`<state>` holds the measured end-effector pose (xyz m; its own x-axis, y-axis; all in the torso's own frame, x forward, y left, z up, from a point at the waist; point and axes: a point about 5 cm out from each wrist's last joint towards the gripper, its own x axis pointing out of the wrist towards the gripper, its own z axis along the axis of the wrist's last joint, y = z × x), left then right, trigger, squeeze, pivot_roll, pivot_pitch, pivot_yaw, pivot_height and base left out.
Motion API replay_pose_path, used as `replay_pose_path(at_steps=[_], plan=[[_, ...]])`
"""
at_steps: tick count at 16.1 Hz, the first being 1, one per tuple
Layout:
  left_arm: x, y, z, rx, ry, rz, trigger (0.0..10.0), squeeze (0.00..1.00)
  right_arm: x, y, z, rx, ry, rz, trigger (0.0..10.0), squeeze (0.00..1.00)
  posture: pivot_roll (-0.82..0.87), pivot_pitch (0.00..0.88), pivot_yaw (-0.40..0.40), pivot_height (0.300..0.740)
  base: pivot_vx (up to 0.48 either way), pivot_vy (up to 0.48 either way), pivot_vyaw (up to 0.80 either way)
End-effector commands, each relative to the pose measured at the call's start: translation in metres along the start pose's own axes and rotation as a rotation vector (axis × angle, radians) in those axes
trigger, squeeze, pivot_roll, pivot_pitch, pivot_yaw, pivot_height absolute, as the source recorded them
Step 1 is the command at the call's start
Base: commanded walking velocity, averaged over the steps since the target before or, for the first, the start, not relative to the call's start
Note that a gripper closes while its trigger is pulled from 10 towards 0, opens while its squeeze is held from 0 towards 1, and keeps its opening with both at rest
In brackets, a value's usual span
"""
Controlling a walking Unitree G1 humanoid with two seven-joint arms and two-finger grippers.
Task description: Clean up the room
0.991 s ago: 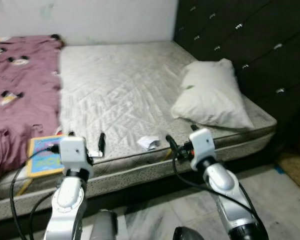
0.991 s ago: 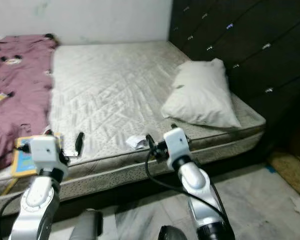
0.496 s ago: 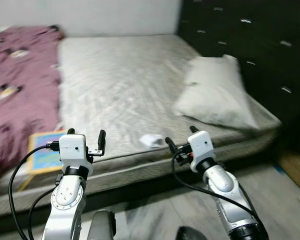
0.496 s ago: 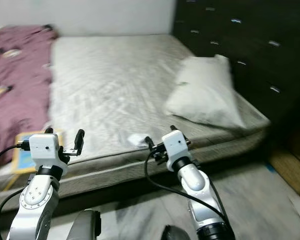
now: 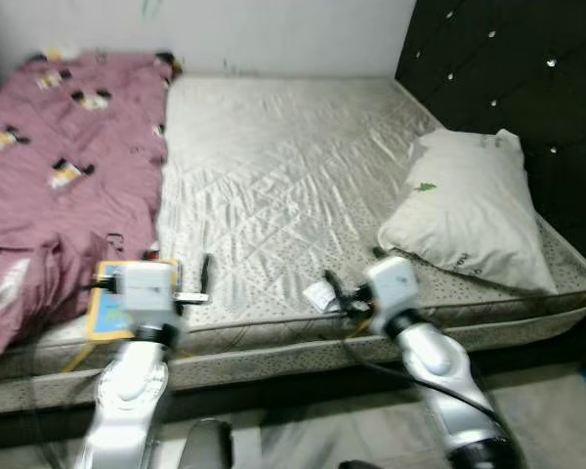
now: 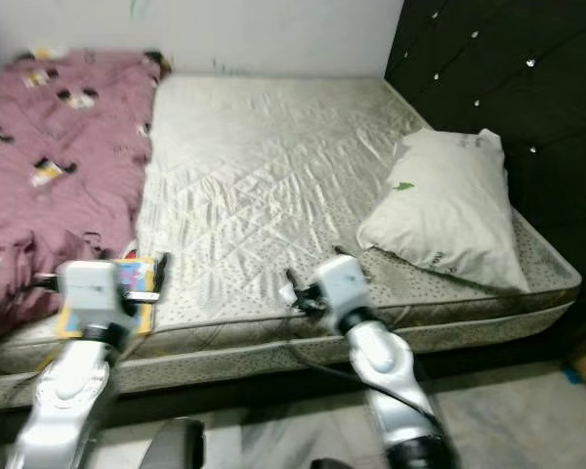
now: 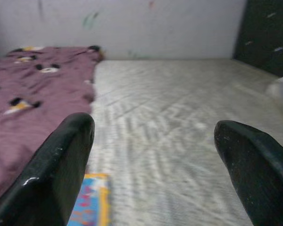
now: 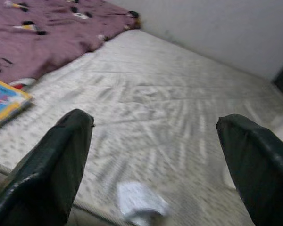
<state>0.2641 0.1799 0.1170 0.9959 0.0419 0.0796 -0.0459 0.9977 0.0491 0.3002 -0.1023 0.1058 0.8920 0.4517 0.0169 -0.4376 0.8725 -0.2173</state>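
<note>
Both grippers empty, fingers spread wide: left gripper (image 7: pixel 153 155) over colourful book (image 5: pixel 107 311) at mattress (image 5: pixel 273 166) edge, right gripper (image 8: pixel 153 160) above crumpled paper (image 8: pixel 139 201).

Broad open stretch across the middle of the quilted mattress (image 5: pixel 273 176), bare from the near edge back to the wall; hemmed on the left by the heaped maroon blanket (image 5: pixel 59 166) and a colourful book (image 5: pixel 112 303) at the near left edge; blocked on the right by the white pillow (image 5: pixel 469 210) against the dark tufted headboard (image 5: pixel 527 78). Small crumpled white paper (image 8: pixel 139 201) lying near the front edge, between the spread fingers of the right gripper (image 8: pixel 155 165).
</note>
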Motion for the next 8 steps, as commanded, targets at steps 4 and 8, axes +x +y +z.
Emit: replay_pose_path(at_steps=[4,8], plan=[[0.0019,-0.0136,0.0040,-0.031,-0.015,-0.045,10.0,0.00,-0.0059,-0.0111,-0.0037,-0.013,0.015,-0.023,10.0,0.00,0.01,0.040,-0.069,0.635,0.381,0.000,0.00],[0.0027,-0.0128,0.0021,-0.030,0.001,-0.015,10.0,0.00,-0.0060,-0.0110,-0.0048,0.003,0.016,-0.022,10.0,0.00,0.02,0.036,-0.070,0.635,0.178,0.000,0.00]])
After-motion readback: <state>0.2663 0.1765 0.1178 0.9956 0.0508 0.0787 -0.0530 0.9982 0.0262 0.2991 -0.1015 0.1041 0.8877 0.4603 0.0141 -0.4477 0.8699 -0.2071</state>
